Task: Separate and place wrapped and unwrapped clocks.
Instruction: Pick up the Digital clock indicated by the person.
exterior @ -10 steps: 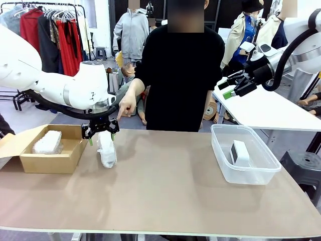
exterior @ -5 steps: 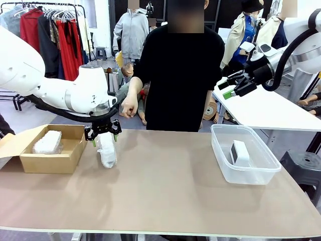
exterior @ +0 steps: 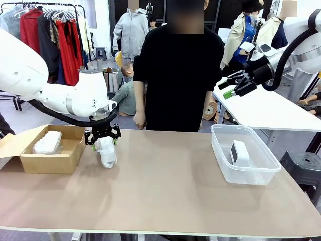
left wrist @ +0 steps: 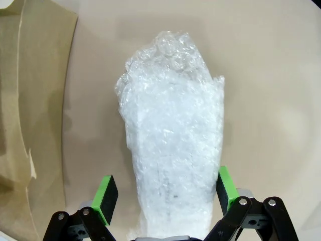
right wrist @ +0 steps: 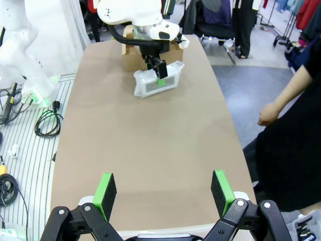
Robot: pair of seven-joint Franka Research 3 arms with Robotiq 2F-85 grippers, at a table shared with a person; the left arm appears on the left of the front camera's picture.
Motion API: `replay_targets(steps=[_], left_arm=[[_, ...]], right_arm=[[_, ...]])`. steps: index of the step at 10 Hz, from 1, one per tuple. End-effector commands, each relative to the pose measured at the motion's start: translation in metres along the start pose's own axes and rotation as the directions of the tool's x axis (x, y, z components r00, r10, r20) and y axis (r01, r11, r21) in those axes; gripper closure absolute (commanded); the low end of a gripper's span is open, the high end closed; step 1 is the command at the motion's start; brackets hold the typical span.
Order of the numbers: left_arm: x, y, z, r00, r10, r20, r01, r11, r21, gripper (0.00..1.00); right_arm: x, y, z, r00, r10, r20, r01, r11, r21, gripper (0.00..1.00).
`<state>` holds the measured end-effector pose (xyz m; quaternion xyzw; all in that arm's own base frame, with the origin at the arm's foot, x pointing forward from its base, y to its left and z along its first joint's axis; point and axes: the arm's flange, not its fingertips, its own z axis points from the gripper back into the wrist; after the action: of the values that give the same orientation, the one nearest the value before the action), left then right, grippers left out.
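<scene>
Tan tabletop (exterior: 165, 191) runs the full width in your front view, clothes racks (exterior: 50, 30) and other tables behind it. You've got 1 person (exterior: 180, 75) in a black top standing at the far edge, arm hanging down, hand (exterior: 139, 120) just above the table line and touching nothing.

Left gripper (exterior: 102, 142) points straight down over the slimmer bubble-wrap roll (exterior: 106, 151), which lies on the table just right of the cardboard box (exterior: 47, 155). In your left wrist view the left gripper's jaws are spread wide with the roll between them; the green pads (left wrist: 106, 192) sit either side of its near end. You can see a small gap at the left pad; whether the right pad touches the wrap, I cannot tell. The roll rests flat on the table, so nothing is gripped.

The fat oval bubble-wrap bundle (exterior: 47, 142) lies inside the cardboard box, whose flap is open toward picture left.

The bare white clock (exterior: 239, 152) stands on edge inside the clear plastic tub (exterior: 251, 173) on the table's right side.

Right gripper (exterior: 231, 88) hangs high above and behind the tub, jaws wide apart and holding nothing. Your right wrist view looks down the length of the table at the roll and the left gripper at the far end
</scene>
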<state>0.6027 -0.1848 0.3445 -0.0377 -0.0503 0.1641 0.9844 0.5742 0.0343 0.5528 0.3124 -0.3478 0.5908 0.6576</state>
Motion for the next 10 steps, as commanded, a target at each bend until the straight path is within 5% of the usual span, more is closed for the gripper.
replay_targets(steps=[1,6,10], left_arm=[[0.008,0.003,-0.005,1.0,-0.025,0.007,0.025,0.999,-0.025,0.0],[0.006,-0.001,-0.005,0.998,-0.057,0.016,0.057,0.998,-0.037,0.94],[0.0,-0.009,0.032,0.995,-0.098,0.016,0.098,0.995,-0.023,1.0]], right_arm=[[0.002,0.0,0.001,1.0,0.004,0.001,-0.004,1.0,-0.005,0.0],[0.002,0.0,0.001,1.0,0.004,0.001,-0.004,1.0,-0.005,0.0],[0.002,0.0,0.001,1.0,0.004,0.001,-0.004,1.0,-0.005,0.0]])
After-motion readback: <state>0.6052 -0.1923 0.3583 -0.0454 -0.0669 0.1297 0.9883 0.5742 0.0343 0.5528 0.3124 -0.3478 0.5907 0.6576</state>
